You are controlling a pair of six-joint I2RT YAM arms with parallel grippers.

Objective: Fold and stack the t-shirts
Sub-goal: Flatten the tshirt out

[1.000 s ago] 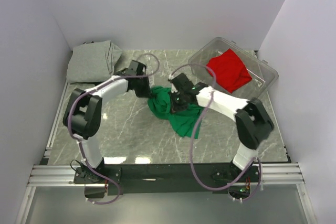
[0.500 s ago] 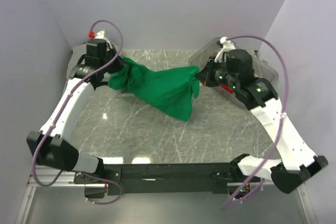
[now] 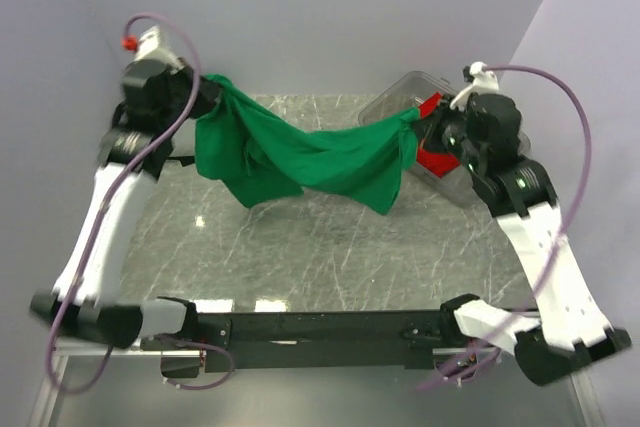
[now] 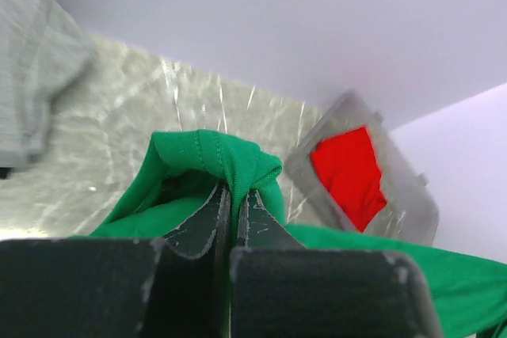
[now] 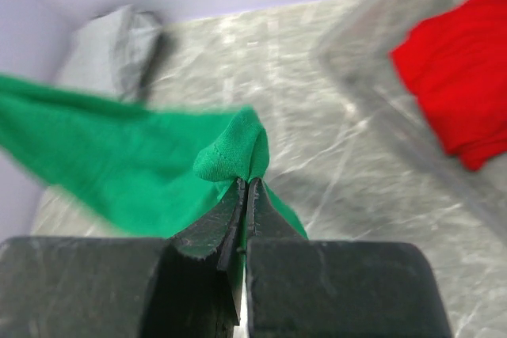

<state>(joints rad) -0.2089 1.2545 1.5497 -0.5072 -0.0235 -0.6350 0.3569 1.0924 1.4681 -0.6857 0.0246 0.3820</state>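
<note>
Fingers of the left gripper are pressed together on a bunched fold of the bright green t-shirt, and the right gripper pinches another gathered edge the same way. The shirt hangs stretched between the 2 grippers, clear of the marble table. Its right end is held just beside the clear plastic bin and its other end well to the left of the bin. A red t-shirt lies inside the bin, and a grey t-shirt lies far to the bin's left. The green cotton looks light, limp and unlikely to slip, and it sags in crumpled folds mid-span. Each pinch probably traps several layers, so it would likely spread flatter if held by 2 single-layer corners at the shoulders or hem.
</note>
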